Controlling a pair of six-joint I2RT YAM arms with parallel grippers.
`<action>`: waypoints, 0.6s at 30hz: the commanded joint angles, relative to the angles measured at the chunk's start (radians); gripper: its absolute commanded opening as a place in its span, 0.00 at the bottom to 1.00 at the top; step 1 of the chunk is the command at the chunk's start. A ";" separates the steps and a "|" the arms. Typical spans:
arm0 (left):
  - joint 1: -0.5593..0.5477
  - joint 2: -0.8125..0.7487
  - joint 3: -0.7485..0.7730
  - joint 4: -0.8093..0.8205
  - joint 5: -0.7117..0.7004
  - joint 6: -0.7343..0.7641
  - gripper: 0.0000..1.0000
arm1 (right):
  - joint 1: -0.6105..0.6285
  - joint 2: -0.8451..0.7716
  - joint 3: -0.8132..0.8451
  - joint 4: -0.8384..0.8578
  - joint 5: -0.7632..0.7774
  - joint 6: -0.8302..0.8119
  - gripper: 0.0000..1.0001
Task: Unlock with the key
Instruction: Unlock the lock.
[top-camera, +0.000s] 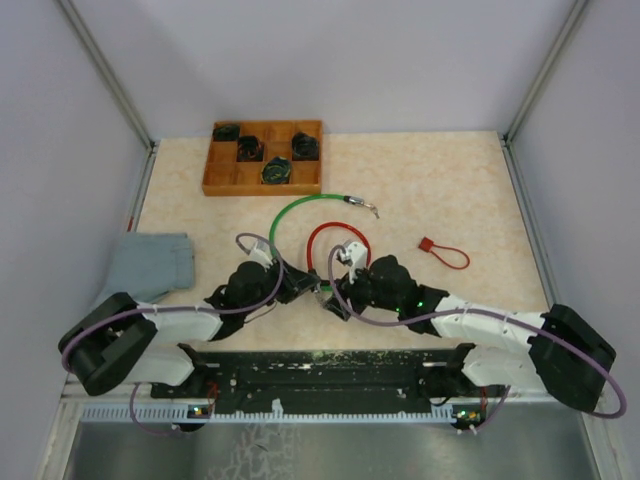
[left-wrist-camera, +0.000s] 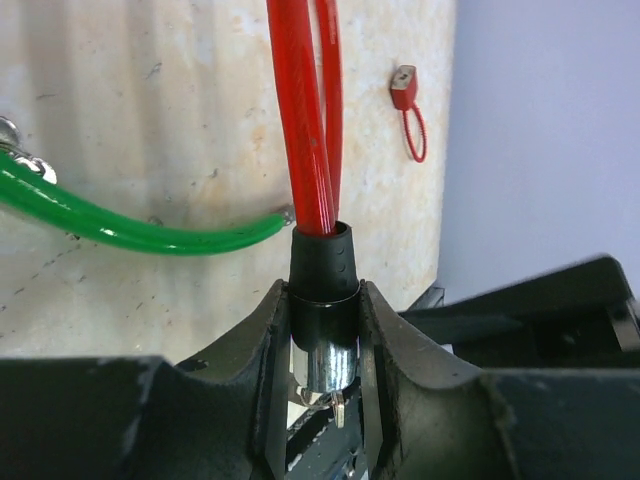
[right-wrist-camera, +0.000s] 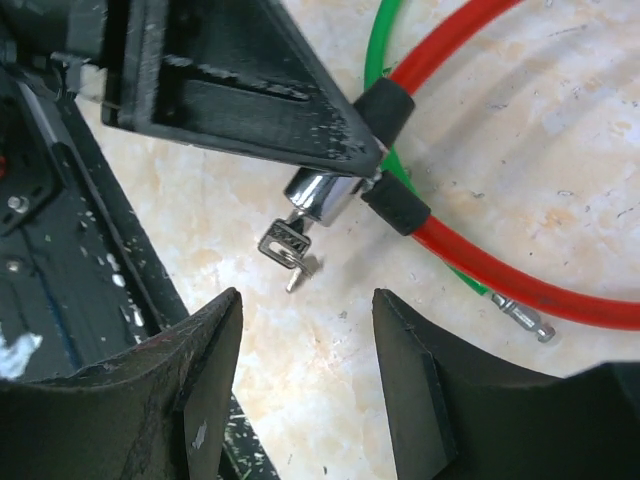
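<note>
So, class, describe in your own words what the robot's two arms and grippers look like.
Both arms match: the left arm and right arm have white links, bulky black joints and a looping purple cable each. The left gripper and right gripper have broad black wedge-shaped fingers, scuffed with pale specks.

The lock (right-wrist-camera: 322, 192) is a chrome cylinder joining two black sleeves on a red cable (top-camera: 337, 240). The cable's closed loop is held above the surface inside the curve of the green cable (left-wrist-camera: 130, 232) and crosses it. The left gripper (left-wrist-camera: 325, 300) clamps the lock. A silver key (right-wrist-camera: 290, 245) sticks out of the cylinder's end.
</note>
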 joint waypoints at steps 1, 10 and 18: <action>0.005 -0.010 0.093 -0.173 0.004 -0.038 0.00 | 0.089 -0.004 0.066 0.037 0.205 -0.135 0.55; 0.004 -0.019 0.124 -0.245 -0.012 -0.065 0.00 | 0.175 0.103 0.130 0.056 0.335 -0.146 0.52; 0.004 -0.022 0.132 -0.264 -0.018 -0.089 0.00 | 0.182 0.168 0.151 0.069 0.362 -0.118 0.46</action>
